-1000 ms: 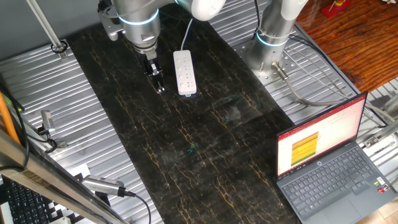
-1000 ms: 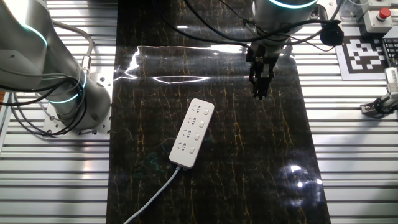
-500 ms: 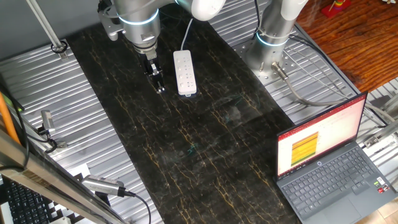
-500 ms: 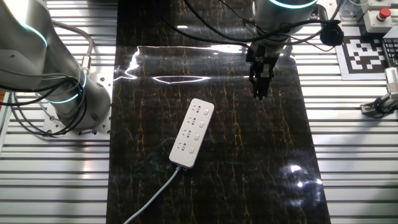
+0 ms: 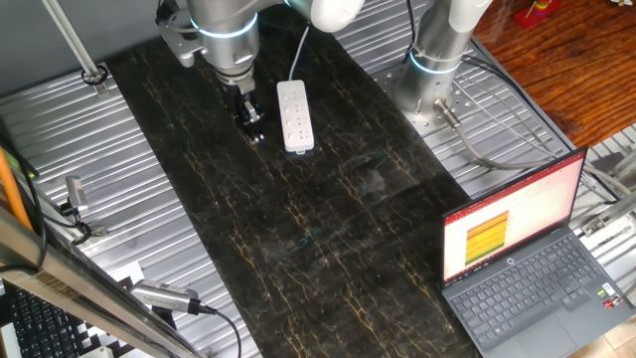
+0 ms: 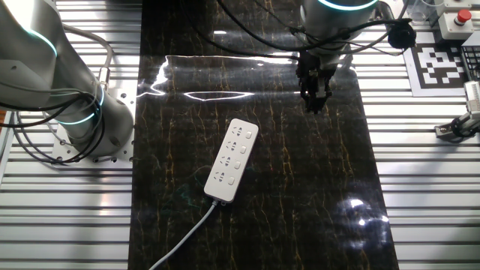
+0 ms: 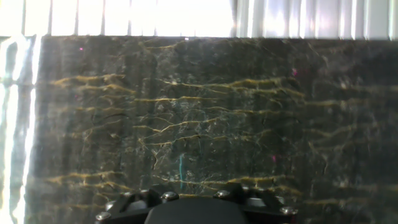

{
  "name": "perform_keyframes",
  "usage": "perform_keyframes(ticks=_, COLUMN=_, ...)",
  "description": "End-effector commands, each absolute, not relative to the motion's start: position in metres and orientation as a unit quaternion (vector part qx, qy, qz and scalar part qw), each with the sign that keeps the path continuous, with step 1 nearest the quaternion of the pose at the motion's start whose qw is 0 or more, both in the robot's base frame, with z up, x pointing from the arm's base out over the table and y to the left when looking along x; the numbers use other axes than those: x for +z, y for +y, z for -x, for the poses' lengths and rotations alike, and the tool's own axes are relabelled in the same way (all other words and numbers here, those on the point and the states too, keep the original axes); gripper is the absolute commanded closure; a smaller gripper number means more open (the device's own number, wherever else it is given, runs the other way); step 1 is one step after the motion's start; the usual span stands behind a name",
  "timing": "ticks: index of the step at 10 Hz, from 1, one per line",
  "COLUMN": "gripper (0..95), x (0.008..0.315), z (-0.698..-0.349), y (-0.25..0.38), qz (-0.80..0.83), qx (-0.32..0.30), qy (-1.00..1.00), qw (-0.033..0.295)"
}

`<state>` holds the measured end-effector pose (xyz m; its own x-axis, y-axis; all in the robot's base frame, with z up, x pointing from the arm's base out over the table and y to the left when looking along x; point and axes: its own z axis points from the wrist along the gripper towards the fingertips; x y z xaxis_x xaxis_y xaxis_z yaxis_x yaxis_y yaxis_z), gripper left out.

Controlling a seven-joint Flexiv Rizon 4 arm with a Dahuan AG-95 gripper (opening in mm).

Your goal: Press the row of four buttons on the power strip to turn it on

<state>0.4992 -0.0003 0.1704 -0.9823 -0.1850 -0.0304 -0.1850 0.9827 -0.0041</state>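
Observation:
The power strip (image 5: pixel 295 116) is a slim white bar lying flat on the black marbled mat (image 5: pixel 298 239), with its thin cord running off one end. In the other fixed view the power strip (image 6: pixel 232 159) shows its row of four buttons (image 6: pixel 241 160) along the right-hand side. My gripper (image 5: pixel 254 132) points down at the mat just left of the strip and does not touch it. Seen from the other side, the gripper (image 6: pixel 316 105) hangs well up and to the right of the strip. The hand view holds only mat, the slatted metal table beyond it and the hand's black housing (image 7: pixel 196 211). Both fixed views show the fingertips clearly.
An open laptop (image 5: pixel 527 261) stands at the mat's near right corner. A second arm's base (image 5: pixel 435 62) is bolted beside the mat, close to the strip's cord end. A red button box (image 6: pixel 456 21) and a marker board (image 6: pixel 442 64) lie on the slatted metal table.
The gripper has barely moved. The power strip has not moved.

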Motion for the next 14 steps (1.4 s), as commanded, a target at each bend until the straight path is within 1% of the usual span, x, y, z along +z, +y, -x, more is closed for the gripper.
perform_keyframes(ticks=1, gripper=95.0, x=0.1700, z=-0.5000, y=0.0000, qz=0.107, qx=-0.001, qy=0.994, qw=0.017)
perform_keyframes(ticks=6, gripper=95.0, x=0.1700, z=-0.5000, y=0.0000, qz=0.109, qx=-0.002, qy=0.994, qw=0.014)
perform_keyframes(ticks=10, gripper=95.0, x=0.1700, z=-0.5000, y=0.0000, qz=0.133, qx=-0.007, qy=0.991, qw=-0.004)
perform_keyframes(ticks=14, gripper=95.0, x=0.1700, z=-0.5000, y=0.0000, qz=0.151, qx=0.000, qy=0.989, qw=0.001)
